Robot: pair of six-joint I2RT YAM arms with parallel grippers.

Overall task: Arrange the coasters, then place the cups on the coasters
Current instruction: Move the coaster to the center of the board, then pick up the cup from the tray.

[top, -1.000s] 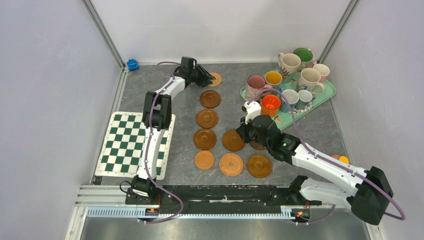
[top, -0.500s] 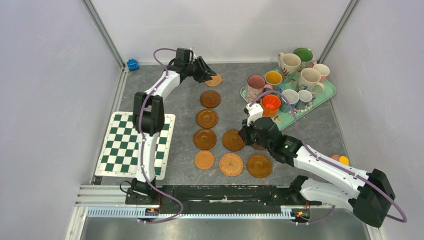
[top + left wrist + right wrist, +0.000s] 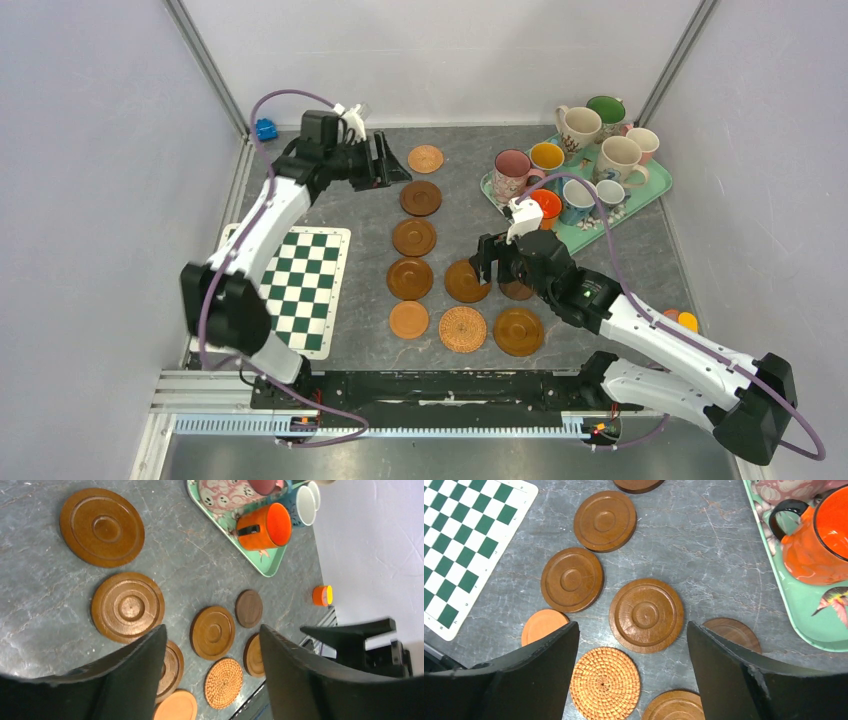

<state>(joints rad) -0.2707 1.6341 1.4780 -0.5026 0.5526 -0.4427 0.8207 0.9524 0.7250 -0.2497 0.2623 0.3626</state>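
Several round coasters lie on the grey table: a far pale one (image 3: pixel 425 158), a column of brown ones (image 3: pixel 414 237), an orange one (image 3: pixel 409 320), a rattan one (image 3: pixel 462 329) and a small dark one (image 3: pixel 516 291). Several cups stand on the mint tray (image 3: pixel 648 186), among them an orange cup (image 3: pixel 545 205) and a pink speckled cup (image 3: pixel 512 168). My left gripper (image 3: pixel 388 160) hangs open and empty left of the pale coaster. Open and empty too, my right gripper (image 3: pixel 497 262) hovers over the brown coaster (image 3: pixel 646 615) and the rattan coaster (image 3: pixel 605 682). The left wrist view looks down on the rattan coaster (image 3: pixel 223 682) between the left gripper's (image 3: pixel 212 680) fingers.
A green-white checkered mat (image 3: pixel 290 290) lies at the left. A small blue object (image 3: pixel 265 129) sits in the far left corner, and a small orange-yellow object (image 3: pixel 680 318) sits near the right wall. White walls close in both sides.
My left gripper has let go of the far pale coaster, opened and drawn back to the left. My right gripper has gone from shut to wide open beside the small dark coaster.
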